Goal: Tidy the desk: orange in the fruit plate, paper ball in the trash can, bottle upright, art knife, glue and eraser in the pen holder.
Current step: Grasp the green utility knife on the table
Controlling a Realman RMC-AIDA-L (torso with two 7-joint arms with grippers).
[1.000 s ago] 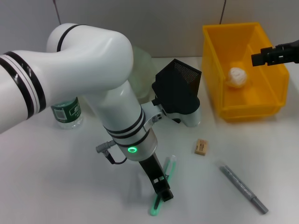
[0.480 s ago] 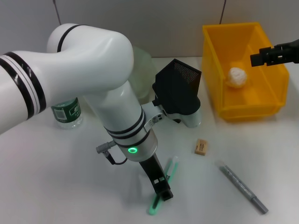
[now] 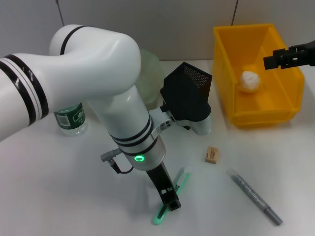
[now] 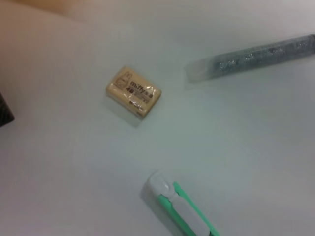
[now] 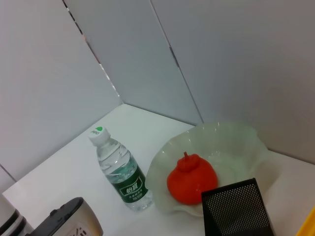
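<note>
The eraser [image 4: 133,92] carries a printed sleeve. In the left wrist view the word "miffy" is legible on it, with "4B" on the line below; a further small line of print under that cannot be read. The bottle [image 5: 119,170] has a green label [image 5: 132,186] bearing white characters, legible as "怡寶" in the right wrist view but too small to read in the head view. No other text is legible.

1. A water bottle [image 5: 120,171] with a green label stands upright on the white counter [image 5: 59,172].
2. Just beside it sits a pale, wavy-rimmed fruit plate [image 5: 236,147] holding the orange [image 5: 192,179].
3. A black mesh pen holder [image 5: 238,209] stands in front of the plate.
</note>
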